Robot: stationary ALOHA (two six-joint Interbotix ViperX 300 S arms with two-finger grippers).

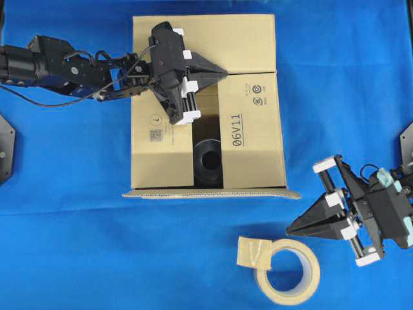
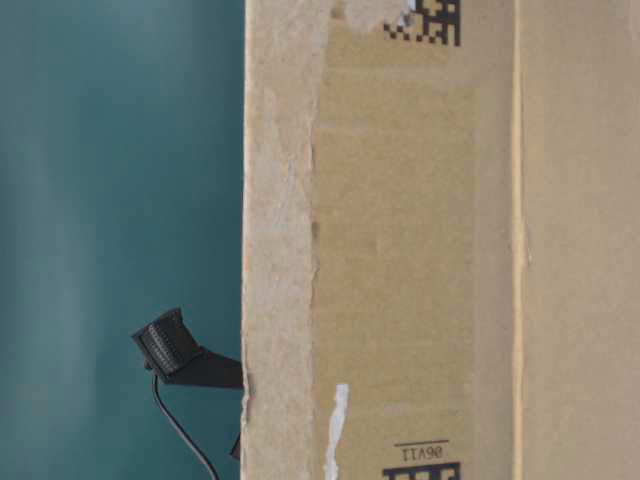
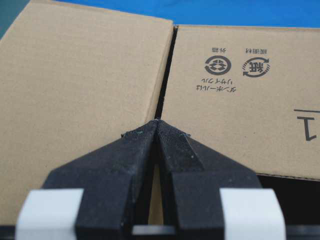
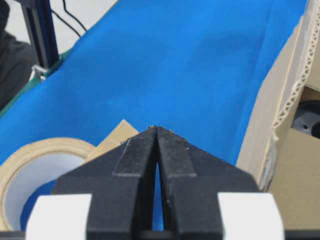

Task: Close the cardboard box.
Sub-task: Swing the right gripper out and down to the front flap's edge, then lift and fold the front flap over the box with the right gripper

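Note:
The cardboard box (image 1: 248, 139) stands mid-table on the blue cloth. Its far flap and both side flaps lie folded over the top, the right one printed "06V11". A dark gap between the side flaps shows a black round object (image 1: 208, 161) inside. The near flap (image 1: 213, 192) is seen edge-on along the front. My left gripper (image 1: 226, 73) is shut and empty, its tip over the seam between the far flap and the right flap (image 3: 250, 100). My right gripper (image 1: 288, 230) is shut and empty, low over the cloth to the front right of the box (image 4: 285, 100).
A beige tape roll (image 1: 288, 271) with a loose tab lies on the cloth in front of the box, just left of the right gripper, and shows as the tape roll (image 4: 30, 155) in the right wrist view. The right part of the table-level view is filled by the box wall (image 2: 420, 250).

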